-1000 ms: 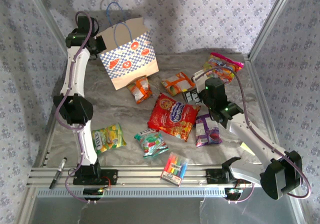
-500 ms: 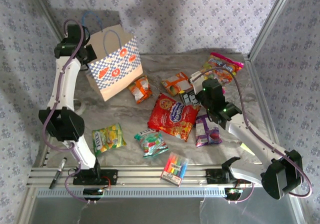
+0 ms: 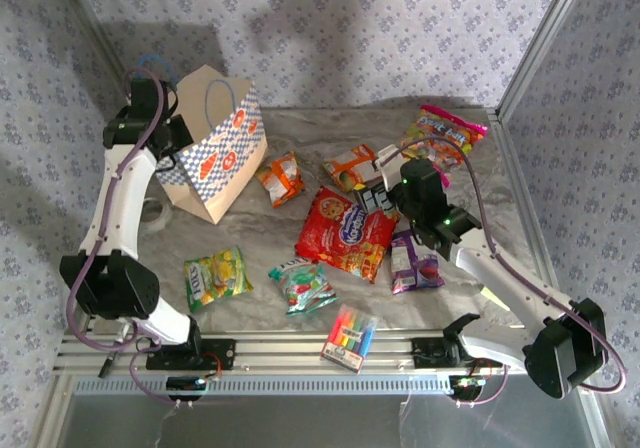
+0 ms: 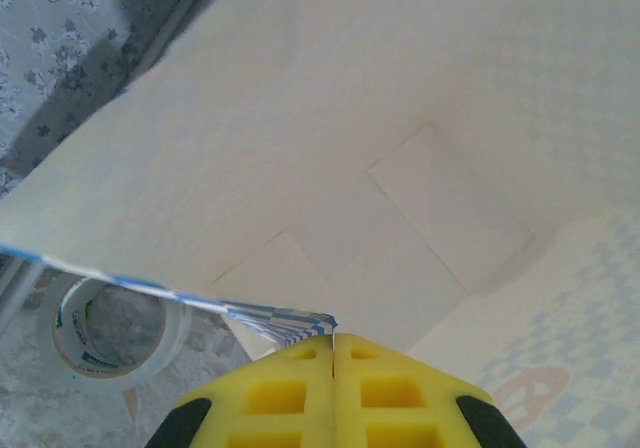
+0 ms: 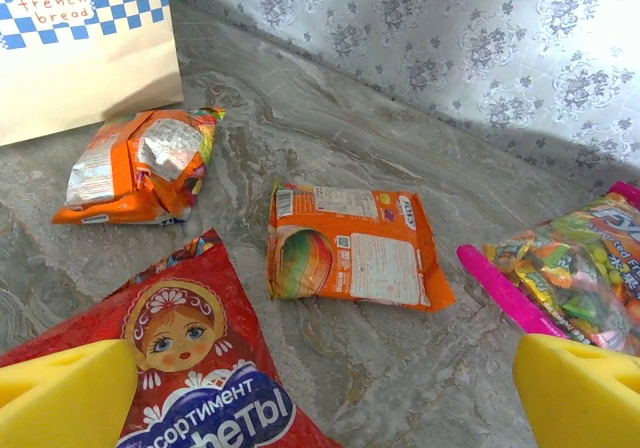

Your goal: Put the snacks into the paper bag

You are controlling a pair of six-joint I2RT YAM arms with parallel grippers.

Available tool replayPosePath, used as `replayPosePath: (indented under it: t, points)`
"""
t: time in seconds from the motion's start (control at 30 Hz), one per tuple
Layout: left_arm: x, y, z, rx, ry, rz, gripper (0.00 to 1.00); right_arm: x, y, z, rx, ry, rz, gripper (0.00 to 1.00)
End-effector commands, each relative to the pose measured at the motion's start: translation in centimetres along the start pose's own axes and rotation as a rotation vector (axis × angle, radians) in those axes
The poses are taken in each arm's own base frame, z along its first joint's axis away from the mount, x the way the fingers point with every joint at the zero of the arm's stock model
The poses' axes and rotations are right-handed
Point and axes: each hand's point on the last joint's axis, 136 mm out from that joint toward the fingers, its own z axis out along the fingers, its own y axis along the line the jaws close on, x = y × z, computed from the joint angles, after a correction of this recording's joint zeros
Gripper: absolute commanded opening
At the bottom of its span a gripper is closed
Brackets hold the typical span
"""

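Fingers point(image 4: 270, 398) of the left gripper point(image 4: 333, 343) are pressed together on the rim of the bag point(image 4: 350, 168), pinching the paper edge with its checkered band. That pinch looks like the point of the step: the bag point(image 3: 215, 158) stands at the far left of the table point(image 3: 250, 228), leaning, and its mouth needs to be held wide and turned toward the snacks while the other arm loads it. A good hold would be firm, without tugging so hard that the paper tears or the base slides onto the tape roll point(image 3: 152, 211) just to its left. The right gripper point(image 5: 320, 383) is spread wide and holds nothing. It hangs high over the far edge of the red packet point(image 5: 200, 368), with an orange packet point(image 5: 350, 258) just beyond and the candy packet point(image 5: 570, 278) off to the right. The red packet is probably the next pick. Being large and crinkly, it would be best taken by one edge with a shallow bite, so it hangs narrow enough for the mouth. In the top view the left arm rises from its near-left base, elbow out at the left edge, forearm reaching far and up to the bag's top. The right arm swings out to the near-right corner, then runs far and left to the middle of the table, wrist tipped down.
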Motion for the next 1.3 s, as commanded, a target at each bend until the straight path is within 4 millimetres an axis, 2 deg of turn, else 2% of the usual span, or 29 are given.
replayPosePath:
  t: [0.0,0.6,0.77,0.9,1.27]
  points:
    - [0.8,-1.6,-1.2,0.069,0.005,0.000,0.00,-0.6,0.4,-0.4,-0.011,-0.018,0.022,0.98]
    - [3.7,-6.2,-3.6,0.194,0.041,0.028,0.00,0.0,1.1,-0.9,-0.026,-0.021,0.010,0.98]
    - [4.4,-7.7,-4.5,0.228,0.048,0.045,0.04,0.2,1.2,-0.9,-0.026,-0.019,0.007,0.98]
    - [5.6,-8.4,-3.9,0.250,0.097,0.046,0.05,0.5,1.2,-0.9,-0.027,-0.016,0.010,0.98]
    - [7.2,-8.2,-2.2,0.239,0.134,0.016,0.07,1.2,1.0,-1.1,-0.016,-0.002,0.008,0.98]
